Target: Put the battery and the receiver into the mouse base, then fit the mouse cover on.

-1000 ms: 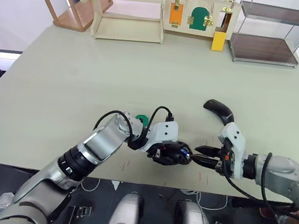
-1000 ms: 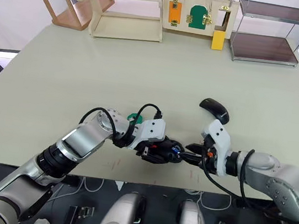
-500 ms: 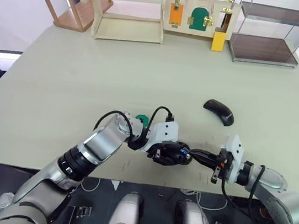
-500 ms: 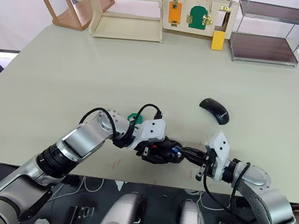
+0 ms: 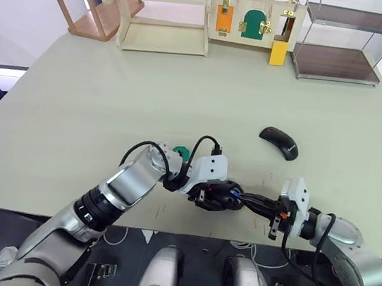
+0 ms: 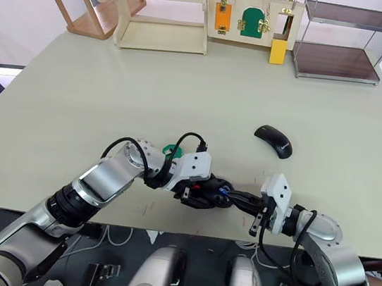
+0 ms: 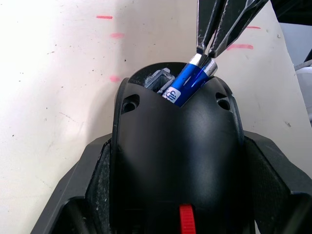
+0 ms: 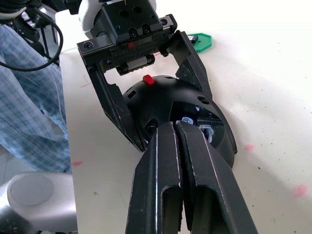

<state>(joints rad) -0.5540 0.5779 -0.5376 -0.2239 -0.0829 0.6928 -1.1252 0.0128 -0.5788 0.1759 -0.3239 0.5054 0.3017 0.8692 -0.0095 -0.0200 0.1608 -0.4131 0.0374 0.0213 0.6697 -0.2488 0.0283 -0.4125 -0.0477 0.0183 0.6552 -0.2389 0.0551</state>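
My left gripper (image 5: 220, 197) is shut on the black mouse base (image 7: 175, 146), near the table's front edge. A red part shows on the base. The blue battery (image 7: 187, 83) lies tilted in the base's open compartment, its silvery end sticking up. My right gripper (image 5: 243, 199) is shut, its two fingertips (image 7: 207, 46) pressed together against that silvery end. In the right wrist view the closed fingers (image 8: 175, 161) reach over the base's rim. The glossy mouse cover (image 5: 279, 142) lies alone on the table, farther back and to the right. The receiver is hidden.
A small green piece (image 5: 181, 153) lies beside my left wrist. Along the far edge stand a wooden stand (image 5: 88, 11), a pale wooden shelf (image 5: 167, 11), a latch board (image 5: 254, 20) and a metal rack (image 5: 347, 44). The table's front edge is close below both grippers.
My right gripper has turned a little and shut. Its fingertips have stayed at the mouse base. The left arm has not moved.
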